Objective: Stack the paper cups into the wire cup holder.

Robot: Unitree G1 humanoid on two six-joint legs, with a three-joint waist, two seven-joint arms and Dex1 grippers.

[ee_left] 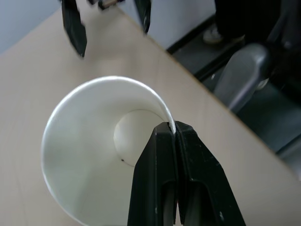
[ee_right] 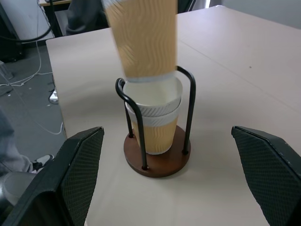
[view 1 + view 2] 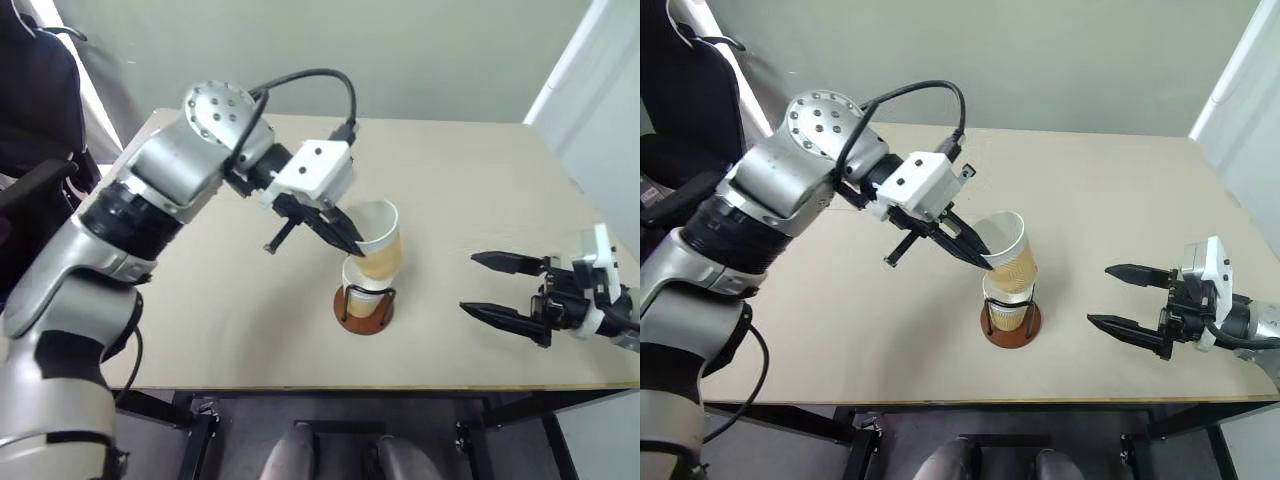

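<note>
Presently: left gripper (image 3: 983,262), jaws clenched on the white rim of one paper cup (image 3: 1008,253), cup tilted, its bottom at the mouth of the two nested paper cups (image 2: 154,123) below. These stand upright in the wire cup holder (image 2: 157,161) on the table (image 3: 480,190). Right gripper (image 3: 1108,295), jaws released, nothing between them, holder well apart beyond its fingertips.

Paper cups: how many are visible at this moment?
3. Two sit nested in the wire cup holder: outer cup, inner cup. The third cup is held by its rim in the left pincer, just above them.
</note>
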